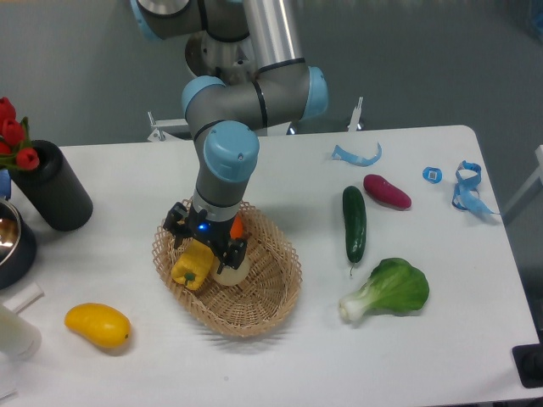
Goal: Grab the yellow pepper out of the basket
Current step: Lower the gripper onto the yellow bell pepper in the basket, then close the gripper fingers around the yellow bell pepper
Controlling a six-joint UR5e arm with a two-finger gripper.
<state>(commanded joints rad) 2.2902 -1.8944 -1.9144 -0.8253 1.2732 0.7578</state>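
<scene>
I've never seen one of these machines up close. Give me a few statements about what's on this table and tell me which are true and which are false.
1. The claw is down in the basket, right at the yellow pepper. True.
2. The cucumber lies inside the basket. False: it lies on the table, to the right of the basket.
3. A yellow mango lies on the table outside the basket. True.
4. The leafy green vegetable is touching the basket. False: it lies apart, near the cucumber.
5. Red flowers stand in a dark holder at the left. True.
</scene>
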